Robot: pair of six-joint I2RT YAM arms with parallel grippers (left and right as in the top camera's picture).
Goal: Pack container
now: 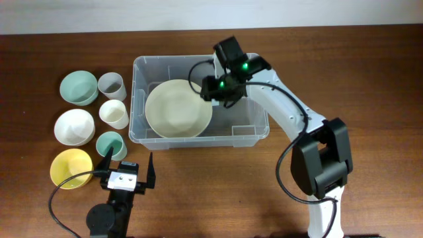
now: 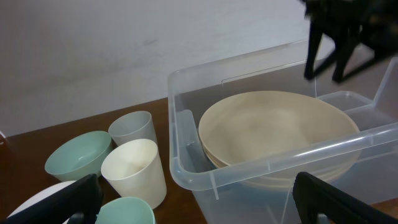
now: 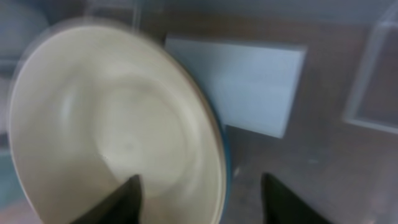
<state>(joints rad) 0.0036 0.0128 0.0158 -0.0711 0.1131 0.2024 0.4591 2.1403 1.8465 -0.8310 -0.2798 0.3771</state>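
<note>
1. The container (image 1: 198,141) (image 2: 280,163) sits at the middle of the table (image 1: 370,66), long side across, open top up. Through its clear base (image 3: 323,137) my right wrist camera shows a white label (image 3: 249,87).
2. A large cream bowl (image 1: 177,109) (image 2: 280,127) (image 3: 112,130) lies inside, filling the container's left part and tilted a little.
3. My right arm reaches from the table's near right side, up and over the container's right end, with the wrist bent down into the bin. My right gripper (image 1: 218,89) (image 2: 329,62) (image 3: 202,199) hangs at the bowl's right edge with its fingers spread. The bowl's rim runs below them, and neither finger touches it.
4. My left arm is drawn back at the near edge, in front of the container's left corner, pointing away from me. My left gripper (image 1: 129,168) (image 2: 196,208) is spread wide and holds nothing.
5. Left of the container stand a grey cup (image 1: 112,84), a cream cup (image 1: 114,113) and a teal cup (image 1: 110,144), the last near my left finger.
6. Further left lie a green bowl (image 1: 78,86), a white bowl (image 1: 73,126) and a yellow bowl (image 1: 71,167).
</note>
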